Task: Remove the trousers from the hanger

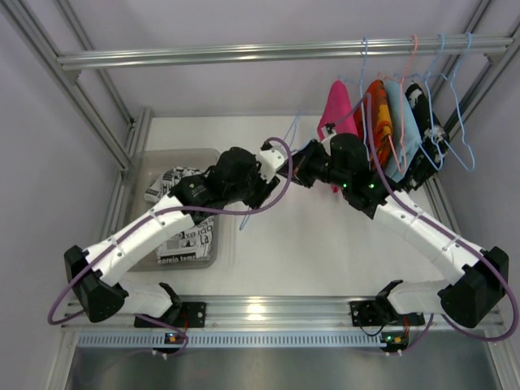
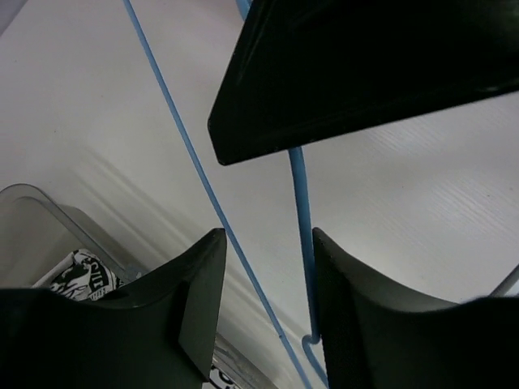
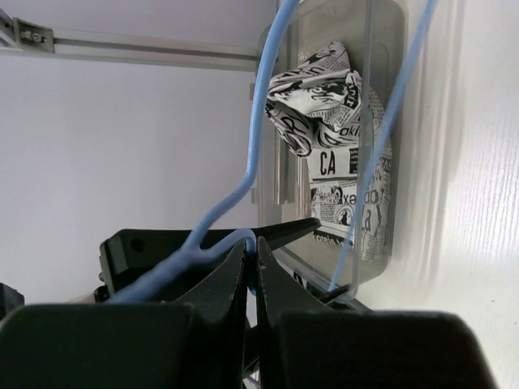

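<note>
Right fingers (image 3: 231, 279) pinching the light-blue hanger (image 3: 258, 121) at lower centre, left fingers (image 2: 195, 279) spread, wire passing between them, trousers (image 1: 191, 242) crumpled in clear bin (image 1: 154, 156), left of the desk (image 1: 309, 236)

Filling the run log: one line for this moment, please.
trousers: in bin, off hanger | hanger: bare, pinched by right gripper | left gripper: open around wire

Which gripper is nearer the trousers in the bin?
Left. The left gripper sits a little right of the bin holding the trousers, open around the hanger wire. The right gripper is farther right, shut on the hanger.
</note>
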